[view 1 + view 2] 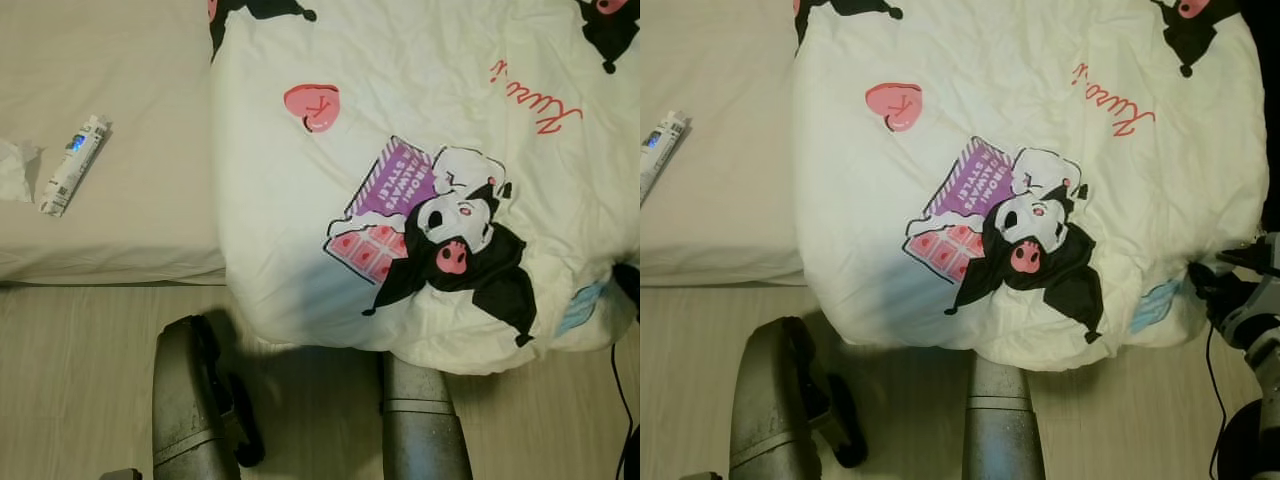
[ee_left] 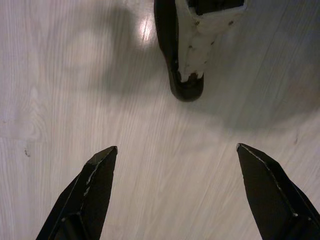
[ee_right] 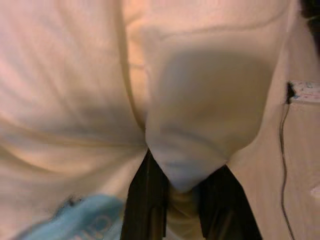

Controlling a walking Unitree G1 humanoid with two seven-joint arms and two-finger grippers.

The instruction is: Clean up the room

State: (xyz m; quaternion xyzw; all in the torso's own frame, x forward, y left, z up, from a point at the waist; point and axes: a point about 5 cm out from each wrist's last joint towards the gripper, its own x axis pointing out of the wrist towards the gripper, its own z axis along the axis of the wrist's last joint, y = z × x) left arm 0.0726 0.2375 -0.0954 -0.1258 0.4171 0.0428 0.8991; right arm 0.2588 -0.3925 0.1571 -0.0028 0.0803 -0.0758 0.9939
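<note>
Landmark: we took the white printed duvet with the black-and-white cartoon dog, purple book and pink hearts (image 1: 400, 150) as our reference; it lay heaped over the bed and spilled past the mattress edge toward the floor.

Bed: the bare cream mattress sheet (image 1: 130, 200) stretched out to the left of the duvet.

Tube: a small white squeeze tube with a blue label (image 1: 72, 165) lay on the sheet, well apart from the duvet's left edge.

Tissue: a crumpled white tissue (image 1: 14, 170) sat just beyond the tube, farther from the duvet.

Right gripper: and there we had it, the right gripper (image 3: 177, 200) at the duvet's lower right corner, its two black fingers (image 3: 145, 205) pinched narrow on a fold of the white fabric; a patch of light blue print showed beside them.

Left gripper: the left gripper (image 2: 175, 195) hung over the pale wood-look floor (image 2: 75, 75) below the duvet, fingers spread wide and holding nothing.

Legs: both silver legs showed below the duvet's lower edge, the left (image 1: 185, 400) clear of it, the right (image 1: 420, 420) running up under it.

Cable: a thin black cord (image 3: 283, 150) trailed on the floor beside the duvet's right corner, leading to a white power strip (image 3: 305, 91).
</note>
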